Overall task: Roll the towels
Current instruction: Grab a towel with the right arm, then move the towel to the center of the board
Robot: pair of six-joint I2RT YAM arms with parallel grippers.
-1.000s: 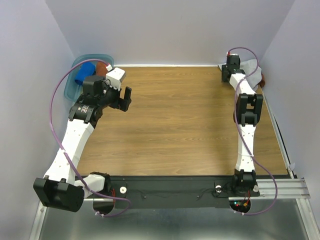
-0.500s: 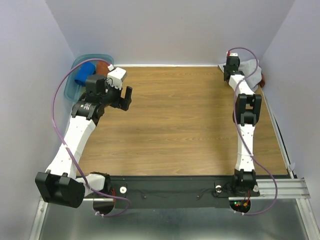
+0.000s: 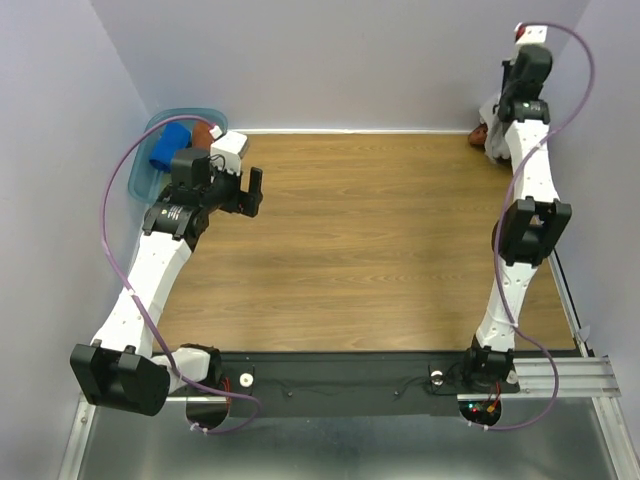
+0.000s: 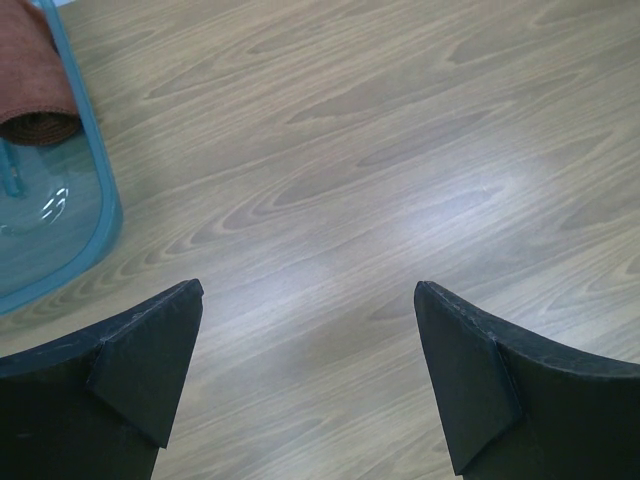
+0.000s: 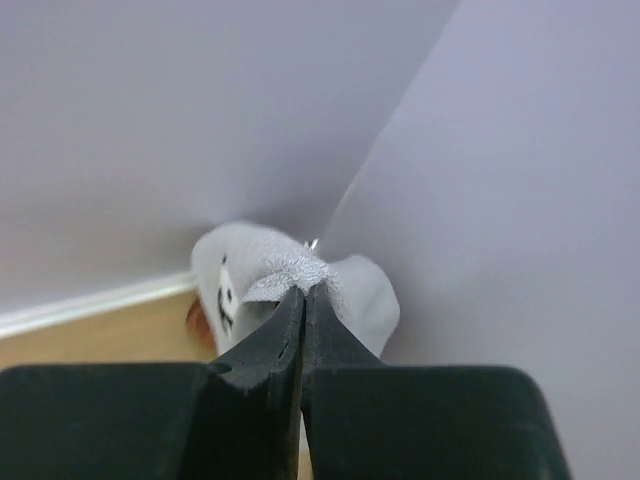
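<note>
Now | right gripper [image 5: 303, 292]: jaws pinching light grey towel [image 5: 290, 270], lifted at far right corner | left gripper [image 4: 305, 375]: spread wide over table [image 4: 400, 150], beside blue tub [image 4: 95, 215] holding rust-brown towel [image 4: 35, 85]

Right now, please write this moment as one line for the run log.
phase: lifting grey towel | right gripper: shut on grey towel, raised at far right corner | left gripper: open above table, empty | tub: holds rolled rust-brown towel

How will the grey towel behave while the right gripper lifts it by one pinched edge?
The grey towel probably stays floppy: it bunches and droops around the shut right gripper. It looks light, since a thin pinch carries it. The hanging part may swing or drag.
</note>
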